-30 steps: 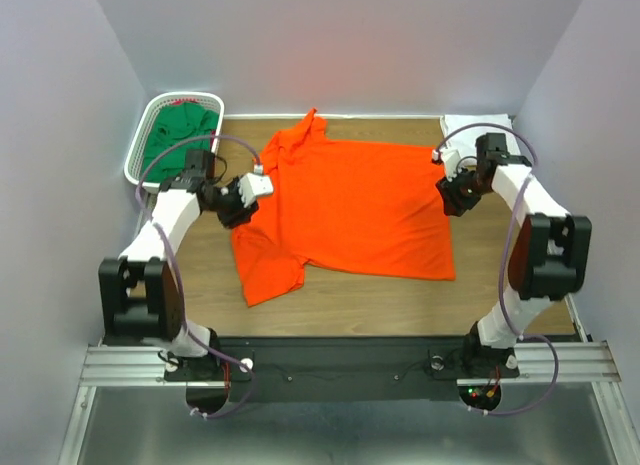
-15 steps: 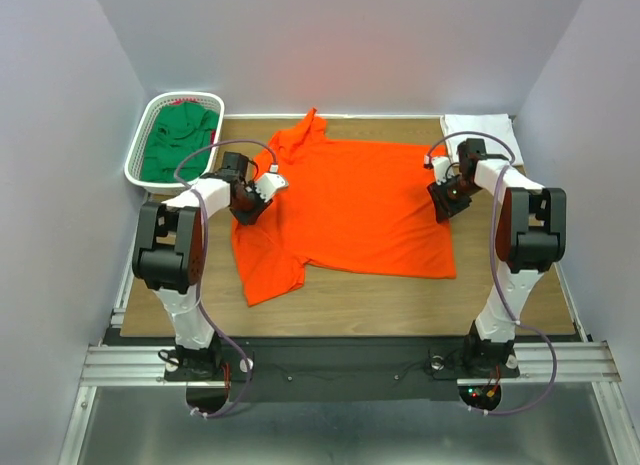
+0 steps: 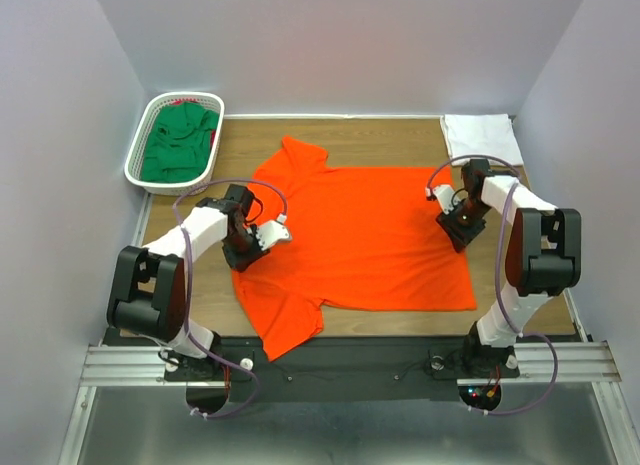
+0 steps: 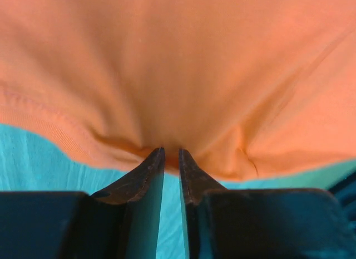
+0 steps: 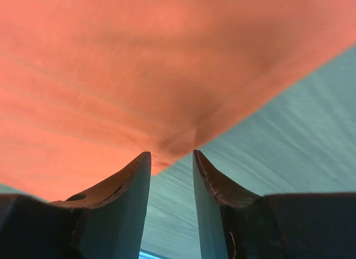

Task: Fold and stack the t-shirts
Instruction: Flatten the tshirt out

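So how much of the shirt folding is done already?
Done: one white shirt lies folded at the far right corner of the table. In hand: the orange shirt is spread flat, not yet folded, with the left tool part open at its left edge and the right tool part open at its right edge. Left: folding the orange one, then the green shirt, bunched up in the basket, and stacking all three.

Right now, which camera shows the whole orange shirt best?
The top external view: the orange shirt lies spread out there, with its body and both sleeves visible. Each wrist view shows only a close-up strip of cloth along one edge.
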`<state>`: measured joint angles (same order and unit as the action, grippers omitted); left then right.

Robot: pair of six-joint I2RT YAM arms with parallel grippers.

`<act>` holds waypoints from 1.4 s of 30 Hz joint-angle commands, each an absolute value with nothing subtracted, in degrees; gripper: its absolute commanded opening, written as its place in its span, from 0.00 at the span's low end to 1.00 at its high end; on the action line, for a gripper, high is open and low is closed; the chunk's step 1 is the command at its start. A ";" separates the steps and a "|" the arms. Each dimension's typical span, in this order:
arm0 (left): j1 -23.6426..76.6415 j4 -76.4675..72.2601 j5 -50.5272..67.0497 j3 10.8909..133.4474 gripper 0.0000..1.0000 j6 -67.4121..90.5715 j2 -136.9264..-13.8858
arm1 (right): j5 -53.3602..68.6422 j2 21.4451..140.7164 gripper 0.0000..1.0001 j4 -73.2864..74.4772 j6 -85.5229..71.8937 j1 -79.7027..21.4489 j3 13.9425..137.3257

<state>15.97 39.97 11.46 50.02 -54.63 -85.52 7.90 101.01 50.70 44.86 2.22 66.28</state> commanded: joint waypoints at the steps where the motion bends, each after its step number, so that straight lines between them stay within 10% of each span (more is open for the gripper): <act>1: 14.33 46.05 20.97 62.46 0.31 -55.64 -84.11 | 11.07 100.01 0.42 55.55 44.31 2.37 75.30; 18: 7.65 28.83 22.41 120.37 0.45 -22.86 -124.42 | 12.66 129.44 0.43 50.36 23.56 5.62 122.23; 25: 7.38 20.58 26.45 125.68 0.67 -17.24 -132.88 | 11.51 134.64 0.45 46.06 20.92 6.50 124.63; 42: 7.21 10.37 28.56 134.82 0.67 -5.20 -145.54 | 20.03 142.20 0.54 43.95 16.09 8.09 129.37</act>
